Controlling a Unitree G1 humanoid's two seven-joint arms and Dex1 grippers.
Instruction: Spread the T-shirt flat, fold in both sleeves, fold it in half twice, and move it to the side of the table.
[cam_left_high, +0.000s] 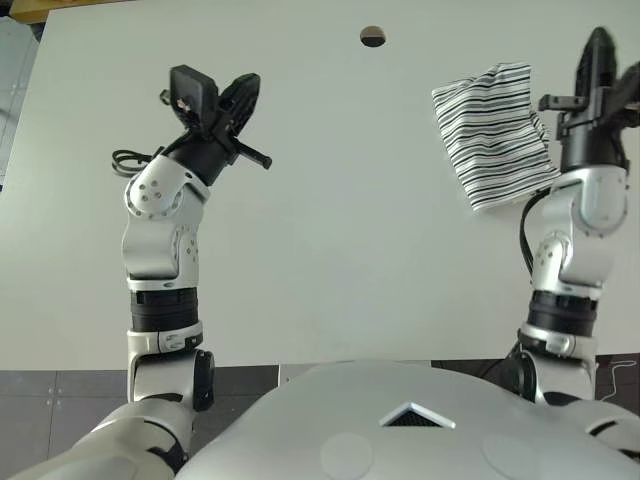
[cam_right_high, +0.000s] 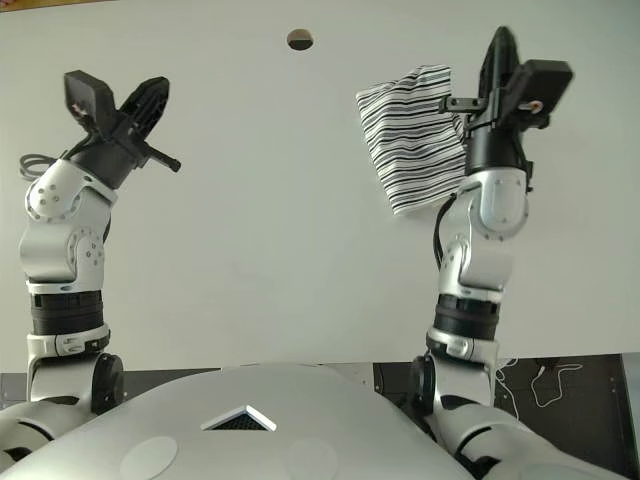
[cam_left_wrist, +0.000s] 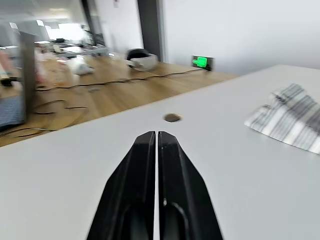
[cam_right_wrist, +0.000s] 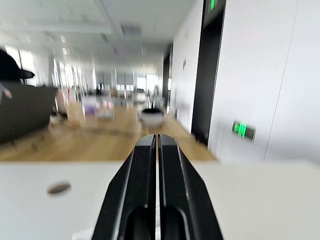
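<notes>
Striped T-shirt (cam_left_high: 495, 130) lies folded in a small bundle on the white desk (cam_left_high: 330, 250), upper right of the head view, just beside the right gripper (cam_left_high: 598, 40). The left gripper (cam_left_high: 250, 84) is upper left, well apart. Both are clenched on nothing. The cloth looks light, limp and likely to slide, so I'd pinch a folded edge through all layers.

1. Folded striped T-shirt (cam_right_high: 410, 130): right edge hidden behind right gripper (cam_right_high: 500, 45) and its wrist in the head views.
2. Left wrist view: T-shirt (cam_left_wrist: 292, 117) cut off by the frame edge, stripes soft.
3. Right wrist view: room behind blurred, clutter (cam_right_wrist: 95, 107) on wooden desk (cam_right_wrist: 100, 145) unidentifiable.
4. Table hole (cam_right_wrist: 59, 188) smeared, shape unclear.
</notes>
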